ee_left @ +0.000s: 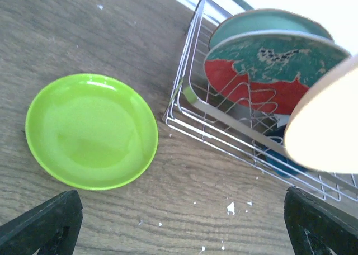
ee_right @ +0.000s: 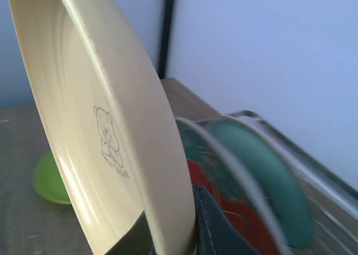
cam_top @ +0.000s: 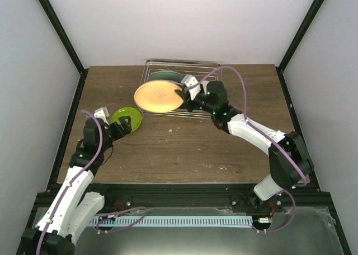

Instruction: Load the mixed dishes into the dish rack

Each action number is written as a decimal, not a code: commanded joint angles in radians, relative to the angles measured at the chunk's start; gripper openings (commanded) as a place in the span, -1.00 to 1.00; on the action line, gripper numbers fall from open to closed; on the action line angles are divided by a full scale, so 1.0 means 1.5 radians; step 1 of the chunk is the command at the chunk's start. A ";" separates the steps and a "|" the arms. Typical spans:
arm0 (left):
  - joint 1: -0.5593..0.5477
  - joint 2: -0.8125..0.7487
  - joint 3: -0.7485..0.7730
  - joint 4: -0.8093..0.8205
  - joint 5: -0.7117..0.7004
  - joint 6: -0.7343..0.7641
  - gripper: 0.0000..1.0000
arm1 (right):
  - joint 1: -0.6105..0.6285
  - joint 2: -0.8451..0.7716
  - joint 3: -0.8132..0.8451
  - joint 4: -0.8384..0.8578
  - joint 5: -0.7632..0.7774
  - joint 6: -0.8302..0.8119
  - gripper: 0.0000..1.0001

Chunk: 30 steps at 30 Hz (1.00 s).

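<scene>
My right gripper (cam_top: 187, 93) is shut on the rim of the yellow plate (cam_top: 159, 97), holding it on edge over the front of the silver wire dish rack (cam_top: 212, 70). In the right wrist view the plate (ee_right: 106, 126) shows a bear print, with my gripper (ee_right: 179, 238) clamped on its edge. The red-and-teal patterned plate (ee_left: 268, 70) and the teal bowl (ee_left: 263, 23) stand upright in the rack (ee_left: 224, 129). A dark blue mug (ee_left: 282, 154) lies low in the rack. The pale-green plate (cam_top: 127, 119) lies flat on the table (ee_left: 92, 129). My left gripper (cam_top: 118, 127) is open and empty just near it.
The wooden table (cam_top: 184, 149) has white crumbs (ee_left: 230, 208) on it in front of the rack. Black frame posts (cam_top: 61, 31) and white walls enclose the table on three sides.
</scene>
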 commanded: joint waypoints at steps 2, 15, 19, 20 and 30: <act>0.009 0.032 -0.021 0.040 0.067 -0.012 1.00 | -0.032 0.021 0.040 0.058 0.066 0.013 -0.99; 0.014 0.066 -0.027 0.034 -0.015 0.004 1.00 | -0.039 0.059 0.040 0.137 0.130 -0.059 -0.99; 0.016 0.090 -0.028 0.050 -0.015 0.007 1.00 | -0.042 0.080 0.033 0.188 0.118 -0.101 -0.99; 0.017 0.095 -0.027 0.053 -0.015 0.007 1.00 | -0.042 0.087 0.032 0.199 0.115 -0.118 -0.99; 0.028 0.152 -0.034 0.093 -0.019 0.004 0.99 | -0.044 0.175 -0.002 0.349 0.133 -0.286 -0.99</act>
